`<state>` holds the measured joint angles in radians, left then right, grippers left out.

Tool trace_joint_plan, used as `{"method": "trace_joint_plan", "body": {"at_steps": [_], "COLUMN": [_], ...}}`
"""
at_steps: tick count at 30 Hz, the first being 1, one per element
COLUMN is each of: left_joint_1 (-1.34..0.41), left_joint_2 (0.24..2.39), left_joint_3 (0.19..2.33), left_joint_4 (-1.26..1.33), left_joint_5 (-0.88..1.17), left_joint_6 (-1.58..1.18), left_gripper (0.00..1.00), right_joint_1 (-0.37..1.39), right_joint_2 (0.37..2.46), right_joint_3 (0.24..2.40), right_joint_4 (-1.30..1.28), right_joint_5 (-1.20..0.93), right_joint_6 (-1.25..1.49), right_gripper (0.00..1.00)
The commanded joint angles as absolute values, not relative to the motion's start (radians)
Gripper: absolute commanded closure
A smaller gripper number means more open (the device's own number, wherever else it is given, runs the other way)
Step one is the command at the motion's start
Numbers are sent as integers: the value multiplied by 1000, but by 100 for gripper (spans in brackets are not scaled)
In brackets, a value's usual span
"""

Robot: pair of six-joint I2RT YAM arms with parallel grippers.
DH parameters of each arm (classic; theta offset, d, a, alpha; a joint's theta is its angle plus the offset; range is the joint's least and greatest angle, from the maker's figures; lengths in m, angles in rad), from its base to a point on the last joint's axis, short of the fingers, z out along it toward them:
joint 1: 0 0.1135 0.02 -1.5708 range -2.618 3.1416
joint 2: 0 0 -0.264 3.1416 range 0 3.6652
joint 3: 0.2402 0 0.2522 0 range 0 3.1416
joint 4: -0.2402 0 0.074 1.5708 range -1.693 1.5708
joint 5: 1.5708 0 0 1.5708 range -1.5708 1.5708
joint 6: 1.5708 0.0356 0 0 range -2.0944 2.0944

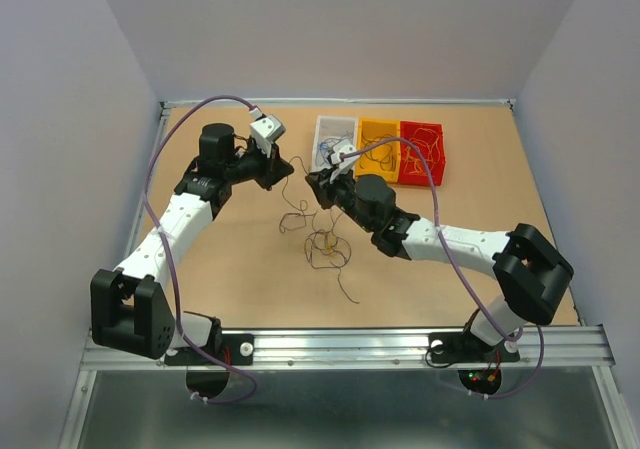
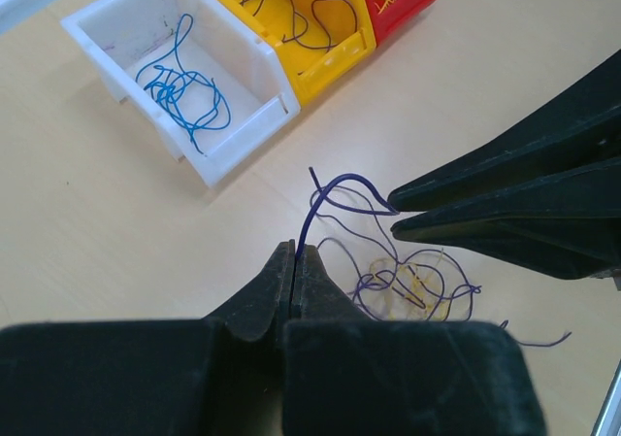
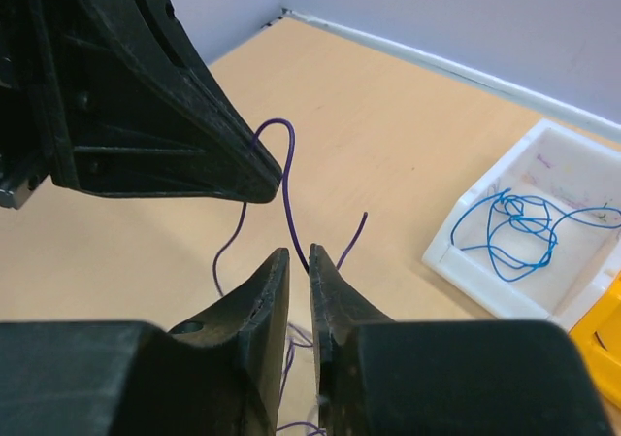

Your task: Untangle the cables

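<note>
Purple cable (image 2: 340, 177) raised above tabletop (image 1: 260, 289), arching between both arms; pinched tight in left gripper (image 2: 294, 251) fingers; running to right gripper (image 3: 299, 256) fingers, parted by narrow gap. Tangled cables (image 2: 412, 285) on tabletop below; blue cables (image 2: 175, 91) in white bin (image 2: 238, 52)

Bins (image 1: 380, 121) line the table's (image 1: 250, 299) far edge; a cable tangle (image 1: 326, 249) litters the centre; the far-right corner lies open.

table (image 1: 220, 269): matt tan board, wood-like | white bin (image 2: 254, 135), yellow bin (image 2: 325, 62), red bin (image 2: 403, 9): smooth glossy plastic | left gripper (image 2: 294, 254), right gripper (image 3: 299, 258): matt blk plastic | purple cable (image 2: 303, 222): smooth sheath, sl. shine | rail (image 1: 350, 347): bare silver metal
</note>
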<state>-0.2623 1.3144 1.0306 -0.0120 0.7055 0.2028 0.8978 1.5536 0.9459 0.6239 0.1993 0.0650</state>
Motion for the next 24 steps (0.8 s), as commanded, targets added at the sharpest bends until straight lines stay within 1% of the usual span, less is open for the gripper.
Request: {"method": "trace_joint_plan", "body": {"at_steps": [1,2,4,6,11,14,15,17,18,21,22,24], "left_joint_1": [-268,-268,-267,-268,-268,-270,-270,-270,-271,-272,-272,-272], "left_joint_2": [1292,1292,1295,1296,1298,1301,1302,1301,1301,1299,1298,1292], "left_joint_3": [1081,1083,1086,1088,1089,1095,1094,1092,1089,1083,1071,1055], "left_joint_4": [2,-20,-25,-26,-38,-55,-58,-61,-61,-57,-45,-26], "left_joint_5": [726,727,730,732,756,782,796,808,810,822,833,845], "left_joint_6": [221,222,225,227,244,267,271,285,297,319,333,348], "left_gripper": [100,100,100,100,100,100,99,93,91,65,48,33], "right_joint_1": [900,900,900,900,899,900,900,900,900,899,899,900], "right_joint_2": [1563,1568,1571,1569,1575,1594,1597,1598,1595,1563,1552,1517], "right_joint_3": [1002,1003,1005,1003,1017,1032,1034,1032,1031,1009,1006,996], "right_joint_4": [640,638,635,637,638,635,637,637,637,640,640,640], "right_joint_5": [206,206,198,195,152,135,137,129,126,135,156,187], "right_joint_6": [44,43,41,35,17,9,9,9,9,29,37,60], "right_gripper": [79,77,64,56,56,72,86,96,99,99,99,100]}}
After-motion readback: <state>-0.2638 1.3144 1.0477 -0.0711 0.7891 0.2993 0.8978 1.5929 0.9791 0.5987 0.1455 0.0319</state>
